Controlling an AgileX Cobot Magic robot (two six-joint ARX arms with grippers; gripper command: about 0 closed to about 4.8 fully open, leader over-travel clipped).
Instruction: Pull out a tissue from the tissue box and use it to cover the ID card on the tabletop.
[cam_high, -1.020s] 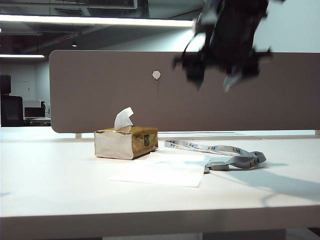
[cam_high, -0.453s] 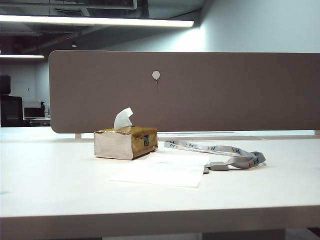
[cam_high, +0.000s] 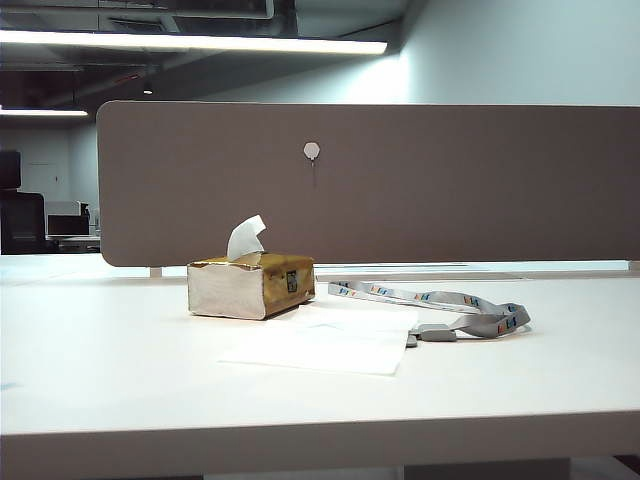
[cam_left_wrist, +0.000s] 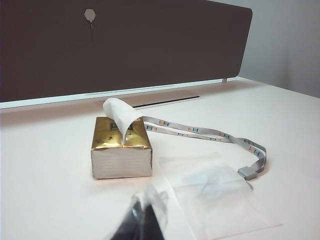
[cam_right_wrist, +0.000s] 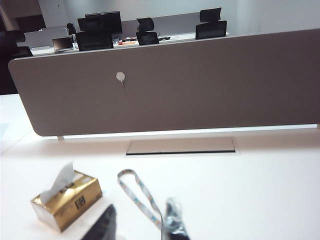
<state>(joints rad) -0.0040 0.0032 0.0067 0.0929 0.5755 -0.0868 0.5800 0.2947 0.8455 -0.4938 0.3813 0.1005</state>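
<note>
The gold tissue box (cam_high: 250, 285) stands on the white tabletop (cam_high: 120, 380) with a small white tuft (cam_high: 246, 237) sticking up from it. A tissue (cam_high: 330, 340) lies spread flat in front of the box. The ID card is hidden under it; only its grey clip (cam_high: 435, 333) and lanyard (cam_high: 440, 299) stick out. Neither gripper shows in the exterior view. My left gripper (cam_left_wrist: 145, 215) hangs shut, short of the box (cam_left_wrist: 121, 147) and the tissue (cam_left_wrist: 215, 192). My right gripper (cam_right_wrist: 141, 225) is open and empty, high above the lanyard (cam_right_wrist: 140, 192) and box (cam_right_wrist: 67, 202).
A brown-grey partition panel (cam_high: 400, 180) runs along the back edge of the table. A cable slot (cam_right_wrist: 180, 146) lies in the tabletop just before it. Office desks and monitors (cam_right_wrist: 100, 30) stand beyond the panel.
The right arm, a second ago blurred at the top of the exterior view, has left that view, and its shadow on the table is gone. Box, tissue and lanyard have not moved.
</note>
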